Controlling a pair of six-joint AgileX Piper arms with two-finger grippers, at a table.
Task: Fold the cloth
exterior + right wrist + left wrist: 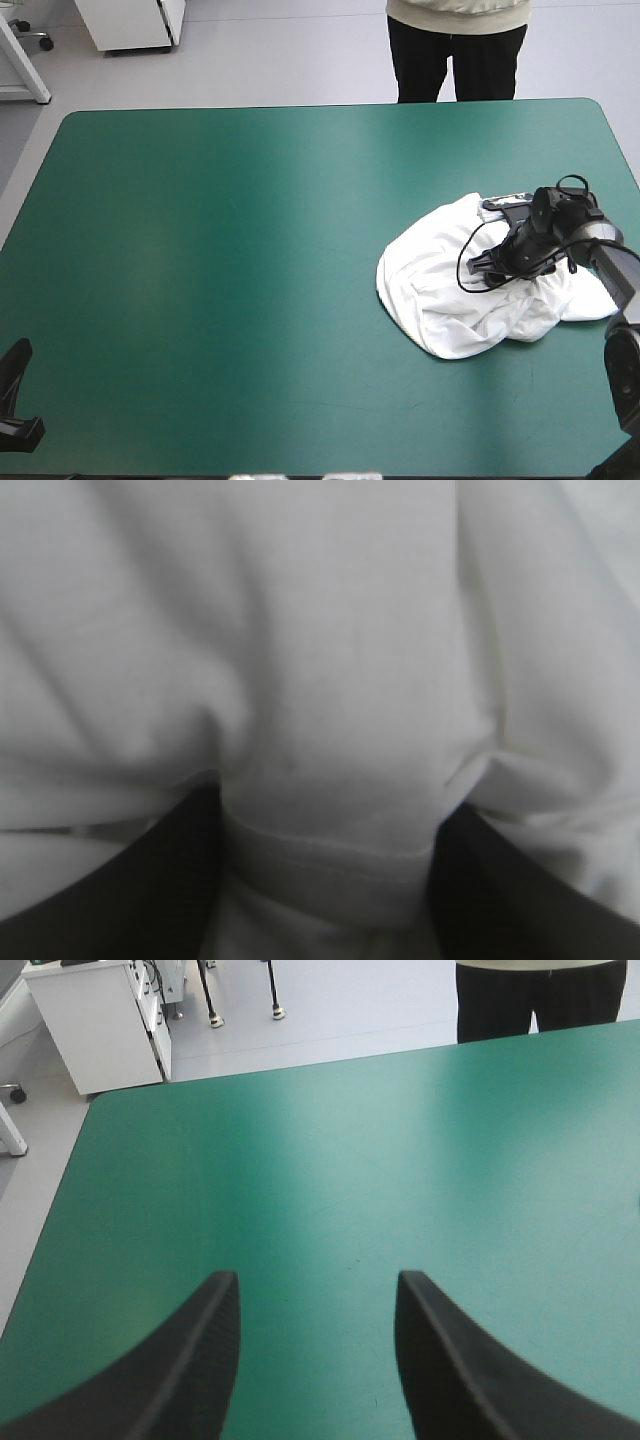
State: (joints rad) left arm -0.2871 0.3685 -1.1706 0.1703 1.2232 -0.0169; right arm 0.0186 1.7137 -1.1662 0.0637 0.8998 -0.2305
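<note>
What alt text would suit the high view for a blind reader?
A crumpled white T-shirt lies near the right edge of a teal-green table, with the right gripper down on it. The left gripper sits at the near left corner.

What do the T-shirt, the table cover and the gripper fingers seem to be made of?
T-shirt: soft white knit fabric, probably cotton, matte; it crumples in folds and shows a stitched hem in the right wrist view.
The table cover: smooth teal-green sheet, perhaps vinyl; faint sheen.
The left gripper's fingers: black, matte, likely plastic or rubber.
</note>
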